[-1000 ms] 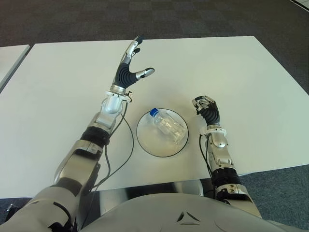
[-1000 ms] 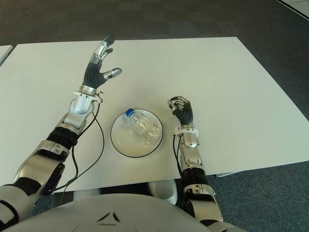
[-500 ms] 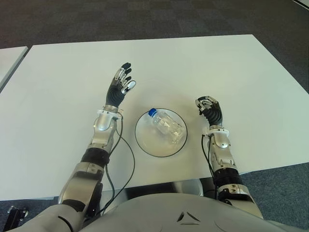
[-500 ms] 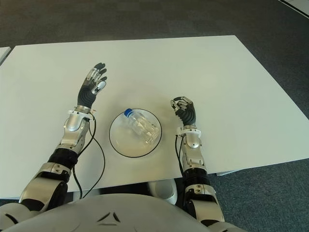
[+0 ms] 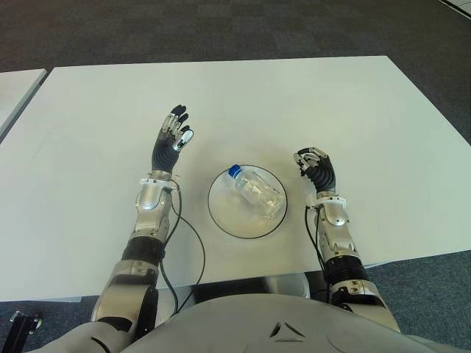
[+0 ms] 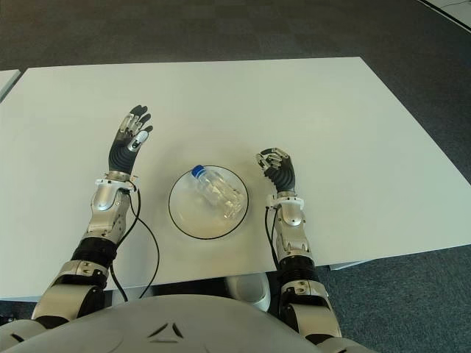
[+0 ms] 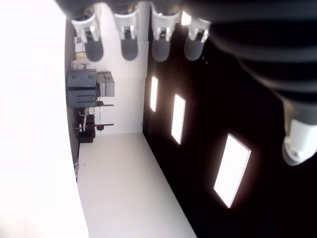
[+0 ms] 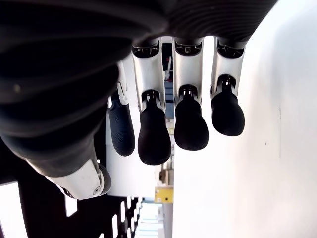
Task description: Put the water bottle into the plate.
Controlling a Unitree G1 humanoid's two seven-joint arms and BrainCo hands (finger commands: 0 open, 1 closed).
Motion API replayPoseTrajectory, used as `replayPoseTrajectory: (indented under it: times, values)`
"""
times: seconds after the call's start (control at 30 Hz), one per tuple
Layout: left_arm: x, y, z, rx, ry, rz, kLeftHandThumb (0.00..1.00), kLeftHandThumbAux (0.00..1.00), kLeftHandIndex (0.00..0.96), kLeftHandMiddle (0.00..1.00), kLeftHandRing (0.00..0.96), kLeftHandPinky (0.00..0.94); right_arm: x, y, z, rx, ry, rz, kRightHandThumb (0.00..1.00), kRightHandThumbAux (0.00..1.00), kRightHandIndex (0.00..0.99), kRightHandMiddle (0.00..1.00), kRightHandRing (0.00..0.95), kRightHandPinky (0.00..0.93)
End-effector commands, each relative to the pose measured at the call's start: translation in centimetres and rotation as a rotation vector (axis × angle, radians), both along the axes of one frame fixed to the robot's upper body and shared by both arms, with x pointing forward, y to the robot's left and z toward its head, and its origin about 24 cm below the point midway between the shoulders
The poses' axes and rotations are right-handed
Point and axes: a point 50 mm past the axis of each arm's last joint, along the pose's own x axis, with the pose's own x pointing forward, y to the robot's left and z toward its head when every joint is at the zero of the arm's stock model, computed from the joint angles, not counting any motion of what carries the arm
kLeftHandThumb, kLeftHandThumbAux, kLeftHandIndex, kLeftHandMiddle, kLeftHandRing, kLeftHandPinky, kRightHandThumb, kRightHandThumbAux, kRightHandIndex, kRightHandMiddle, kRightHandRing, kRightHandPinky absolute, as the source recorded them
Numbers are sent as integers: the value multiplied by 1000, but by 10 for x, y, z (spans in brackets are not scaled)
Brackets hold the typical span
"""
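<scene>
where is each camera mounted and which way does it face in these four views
Left eye view: on the head, looking down at the white table; both arms show, left hand and right hand flanking the plate holding the water bottle.
Right eye view: beside it, sharing that whole scene, slightly shifted.
Left wrist view: at the left wrist, facing past spread fingers toward ceiling lights.
Right wrist view: at the right wrist, facing its curled fingers.

1. Your left hand [image 5: 168,140] is raised, fingers spread, empty; bare table [image 5: 88,147] on its outer side and ahead of it.
2. Toward its inner side: plate [image 5: 221,213] with the water bottle [image 5: 255,191] lying in it, the only obstacle.
3. Your right hand [image 5: 316,168], fingers curled, shows just beside the plate's other edge; bare table beyond it.
</scene>
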Motion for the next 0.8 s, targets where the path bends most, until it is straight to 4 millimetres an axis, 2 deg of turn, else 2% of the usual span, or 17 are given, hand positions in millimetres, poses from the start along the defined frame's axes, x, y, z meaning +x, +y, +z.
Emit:
replayPoseTrajectory:
  times: [0.03,0.13,0.23,0.3,0.43,0.6,0.8]
  values:
    - [-11,6,-14,2,55,42,0,549,0,100,193,59,-1,0,-4,2,12,-3,702,731,439,764,751,730]
    - [-15,9,-21,36,88,77,0,559,0,132,222,137,-1,0,-4,4,15,0,702,731,439,764,751,728]
    - [-20,13,-30,87,131,125,0,585,15,218,275,240,-1,1,-4,8,17,3,702,731,439,762,748,720]
    - [-23,15,-35,113,160,158,0,623,82,301,329,322,0,1,-4,10,18,3,702,730,439,759,744,718]
    - [-27,17,-39,118,208,228,0,717,207,391,410,454,0,1,-4,8,18,5,702,730,439,757,743,719]
    - [-31,14,-36,119,197,280,17,811,312,466,496,548,0,1,-4,3,18,6,702,731,439,756,742,721]
    - [-32,13,-34,150,183,308,89,872,407,536,562,597,1,1,-5,2,24,6,702,731,439,753,741,728]
